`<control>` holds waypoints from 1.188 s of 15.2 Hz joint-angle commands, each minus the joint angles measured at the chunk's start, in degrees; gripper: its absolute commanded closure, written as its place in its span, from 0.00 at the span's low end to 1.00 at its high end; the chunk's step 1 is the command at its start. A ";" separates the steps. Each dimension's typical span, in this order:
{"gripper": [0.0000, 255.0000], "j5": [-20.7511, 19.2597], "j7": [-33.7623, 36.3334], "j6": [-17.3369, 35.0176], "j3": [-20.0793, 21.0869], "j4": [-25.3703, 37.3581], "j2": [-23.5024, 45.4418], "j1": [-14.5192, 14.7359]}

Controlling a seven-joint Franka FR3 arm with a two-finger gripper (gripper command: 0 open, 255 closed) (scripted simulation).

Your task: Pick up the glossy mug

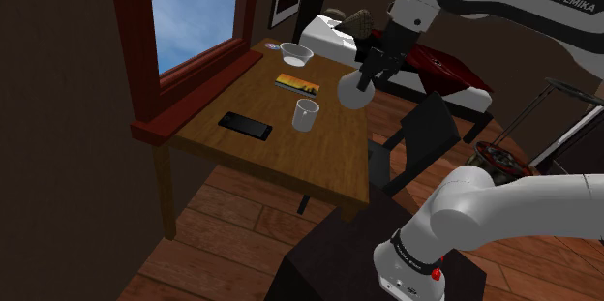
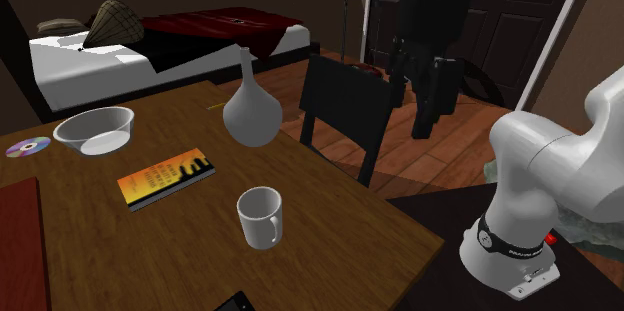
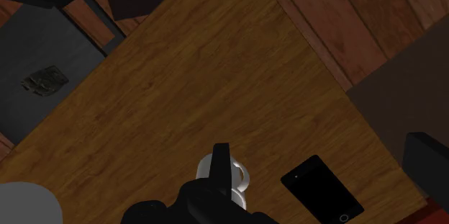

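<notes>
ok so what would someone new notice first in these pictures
The white mug standing upright on the wooden table, with a tall grey vase behind it in the second exterior view. The black gripper hangs high at that view's upper right.

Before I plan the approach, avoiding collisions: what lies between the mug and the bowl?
A flat orange booklet lies between mug and bowl, seen in the second exterior view.

Wrist view: mug (image 3: 241, 178) mostly hidden behind gripper (image 3: 220, 159); grey vase (image 3: 21, 204) cut off at the edge. 2nd ext. view: phone (image 2: 233, 302) cropped at bottom edge, just a corner visible.
</notes>
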 commanded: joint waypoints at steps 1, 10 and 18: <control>0.00 0.00 0.00 0.00 0.00 0.00 0.00 0.00; 0.00 -1.62 -5.20 12.59 -4.52 0.63 15.13 -1.14; 0.00 -0.81 -10.05 21.34 -8.08 6.17 31.20 -1.83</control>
